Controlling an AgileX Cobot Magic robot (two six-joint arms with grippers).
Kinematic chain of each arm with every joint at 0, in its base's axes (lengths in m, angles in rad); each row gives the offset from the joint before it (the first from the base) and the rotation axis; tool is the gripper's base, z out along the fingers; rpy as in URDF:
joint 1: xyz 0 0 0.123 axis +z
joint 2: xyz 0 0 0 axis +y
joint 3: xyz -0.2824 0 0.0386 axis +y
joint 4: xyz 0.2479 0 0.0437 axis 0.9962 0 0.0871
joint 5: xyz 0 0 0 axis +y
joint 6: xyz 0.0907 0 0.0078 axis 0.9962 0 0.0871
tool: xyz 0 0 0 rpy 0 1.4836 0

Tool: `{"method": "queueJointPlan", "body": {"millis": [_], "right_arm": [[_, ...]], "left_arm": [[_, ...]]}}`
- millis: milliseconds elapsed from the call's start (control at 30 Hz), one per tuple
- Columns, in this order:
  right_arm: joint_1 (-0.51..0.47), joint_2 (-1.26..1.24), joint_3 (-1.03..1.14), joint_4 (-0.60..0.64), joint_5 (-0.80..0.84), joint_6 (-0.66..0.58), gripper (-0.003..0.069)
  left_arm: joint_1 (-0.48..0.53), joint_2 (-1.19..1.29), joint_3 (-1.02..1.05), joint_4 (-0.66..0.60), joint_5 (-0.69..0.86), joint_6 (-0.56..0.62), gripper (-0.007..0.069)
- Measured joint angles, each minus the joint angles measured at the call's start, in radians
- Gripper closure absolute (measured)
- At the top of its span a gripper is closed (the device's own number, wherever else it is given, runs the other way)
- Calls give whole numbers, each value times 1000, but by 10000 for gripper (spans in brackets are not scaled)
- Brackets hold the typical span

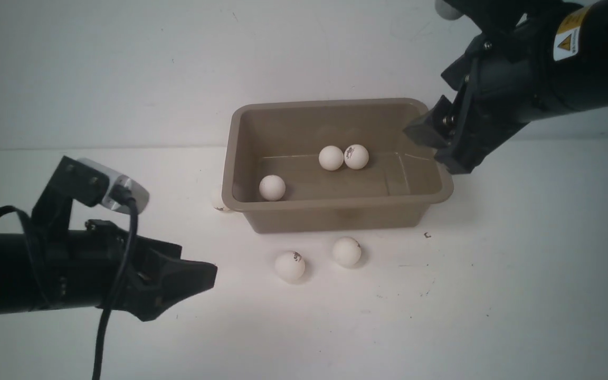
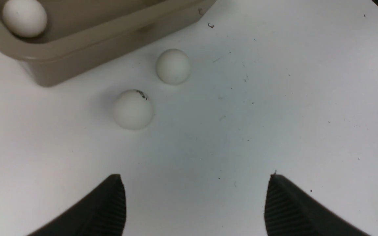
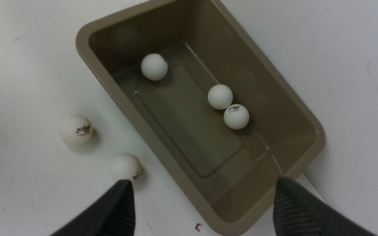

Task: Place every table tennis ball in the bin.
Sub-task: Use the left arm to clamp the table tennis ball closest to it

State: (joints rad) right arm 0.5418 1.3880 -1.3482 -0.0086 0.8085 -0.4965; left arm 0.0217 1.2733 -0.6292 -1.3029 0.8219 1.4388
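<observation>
Taupe plastic, with a flared rim and sloping walls, makes the bin (image 1: 335, 217), which stands upright on the white tabletop (image 1: 494, 295). Above its right end the right gripper (image 1: 424, 117) is raised, and its fingers are spread wide with nothing between them, as the right wrist view shows. The left gripper (image 2: 194, 193) is also wide and holds nothing; it is over the tabletop, near side of the bin. Inside the bin are three white balls: one ball (image 1: 272, 188) is alone near the left end, and two others, a plain one (image 1: 331, 158) and a printed one (image 1: 357, 157), lie side by side near the back wall. Outside, in front of the bin, one ball (image 1: 290, 265) and another ball (image 1: 347, 252) rest on the tabletop, near each other but not touching. A further ball (image 1: 219, 201) is partly hidden behind the left end of the bin's rim. So, I judge that half of the work is done. Each ball is probably very light, thin-shelled and rather stiff, smooth enough to slip or roll away when it is pushed. It should be taken at its widest part, with one finger on each side, and squeezed gently, because a hard grip could dent it. The hidden ball may need more care, since the rim is close beside it.
</observation>
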Motion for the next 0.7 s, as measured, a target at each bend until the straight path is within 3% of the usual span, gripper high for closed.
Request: {"method": "queueJointPlan", "body": {"millis": [167,300,533,700], "right_arm": [[0,0,0,-4,-4,2,146],[0,0,0,-8,-4,3,146],[0,0,0,-14,-26,3,146],[0,0,0,-16,-48,-1,146]], "left_arm": [[-10,3,-55,7,-53,-40,111],[-10,3,-89,101,-149,-150,111],[-10,3,-91,511,-307,-544,111],[-10,3,-91,896,-307,-948,111]]}}
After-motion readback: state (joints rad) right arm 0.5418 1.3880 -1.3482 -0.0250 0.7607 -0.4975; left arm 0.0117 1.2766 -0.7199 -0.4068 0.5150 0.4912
